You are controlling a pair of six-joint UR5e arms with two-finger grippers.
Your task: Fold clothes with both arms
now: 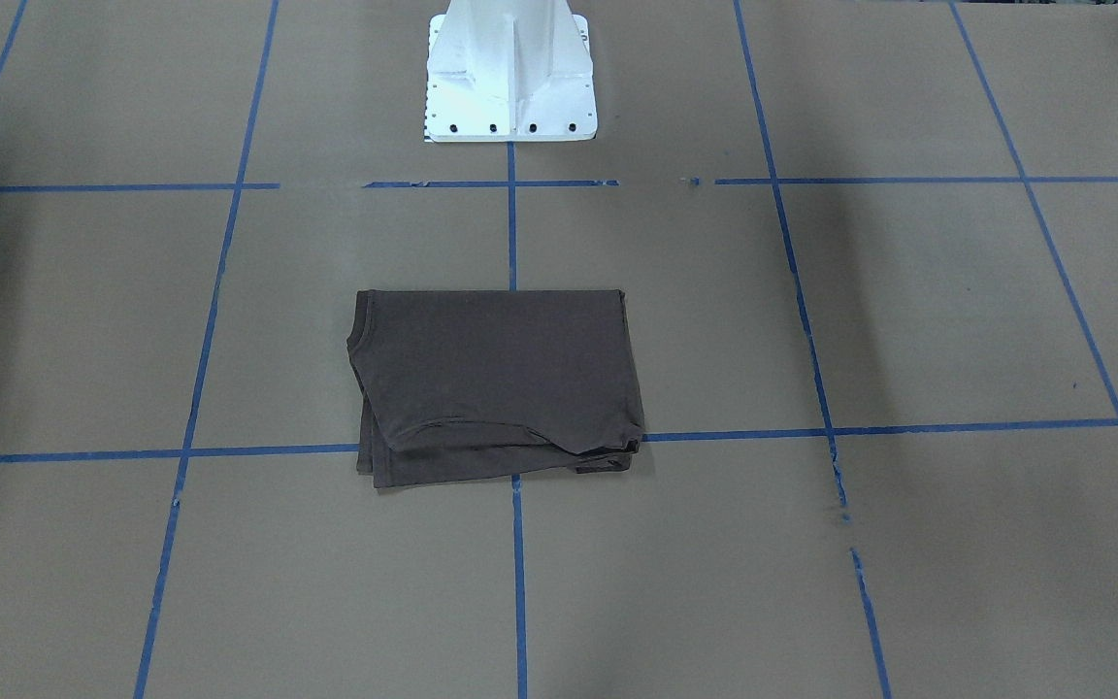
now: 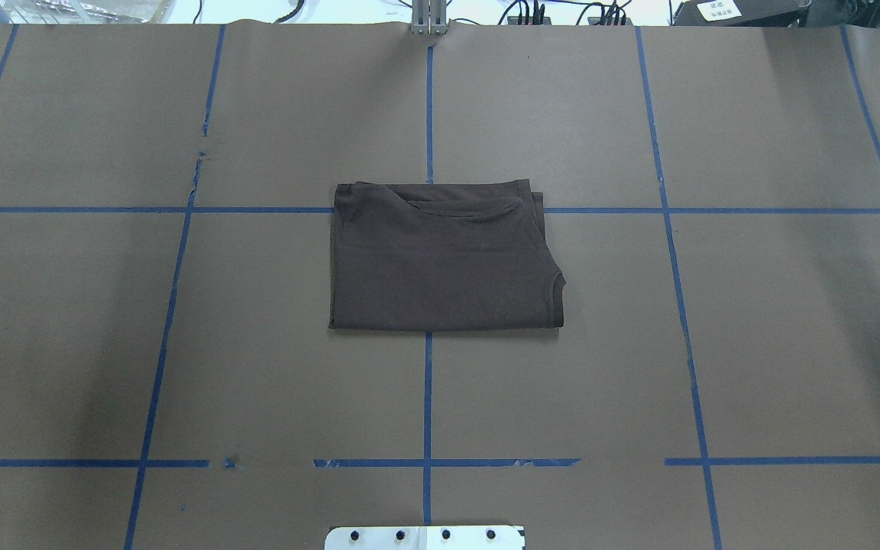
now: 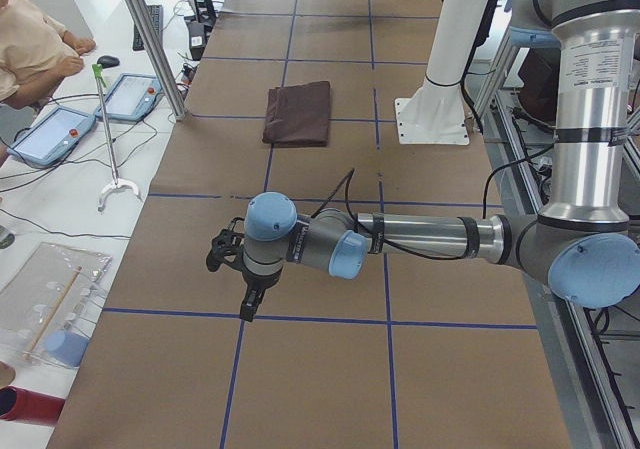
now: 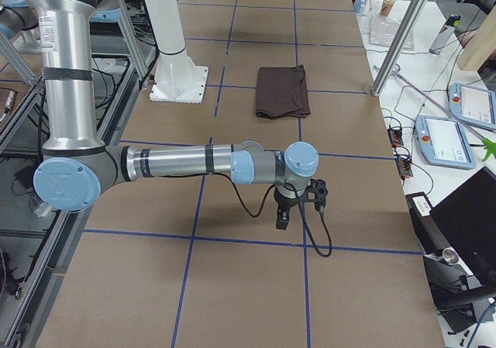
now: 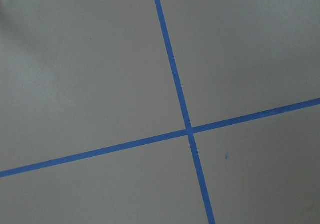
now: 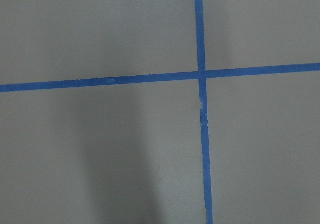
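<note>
1. One soft, dark brown shirt lies folded into a flat rectangle of layers on the brown paper table. A curved hem shows on top.
2. The shirt is well apart from both grippers, about midway between them.
3. There are two arms, the left arm and the right arm. Both are silver tubes with light blue caps.
4. The left gripper and right gripper are black, small and point down over the paper. I cannot tell if their jaws are spread or pressed together.
5. One white base is cut off at the top.
6. Blue tape lines cross below each wrist camera.
</note>
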